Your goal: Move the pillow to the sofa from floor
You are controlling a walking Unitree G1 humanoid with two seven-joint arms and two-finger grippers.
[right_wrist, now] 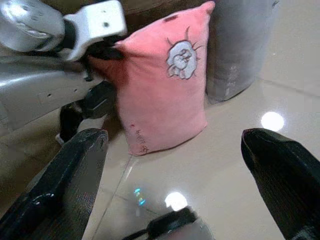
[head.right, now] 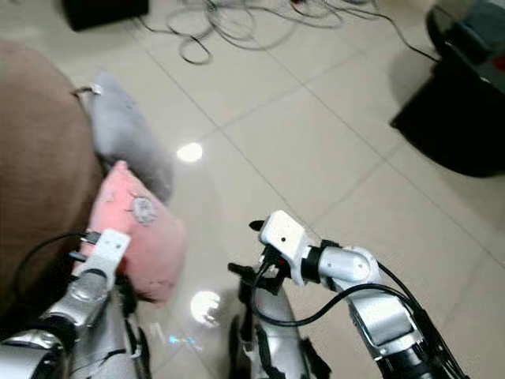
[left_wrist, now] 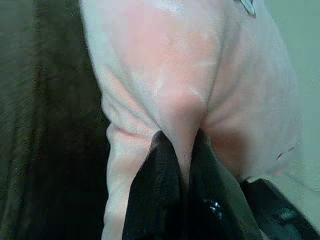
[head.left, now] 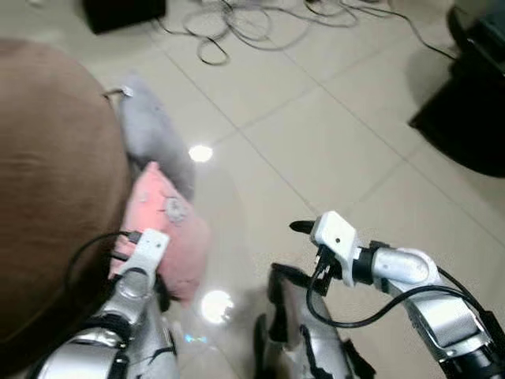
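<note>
Against the brown sofa, your left gripper is pinching the soft pink plush pillow's edge; right gripper is hanging wide open, empty — probably light, floppy.

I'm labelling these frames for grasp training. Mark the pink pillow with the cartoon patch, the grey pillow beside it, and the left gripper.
Pink pillow with cartoon patch (right_wrist: 165, 95), right wrist view, middle of its front face.
Grey pillow (head.left: 158, 138), left eye view, middle of its body.
Left gripper (left_wrist: 182, 150), left wrist view, fingertips pinching a fold of the pillow.
</note>
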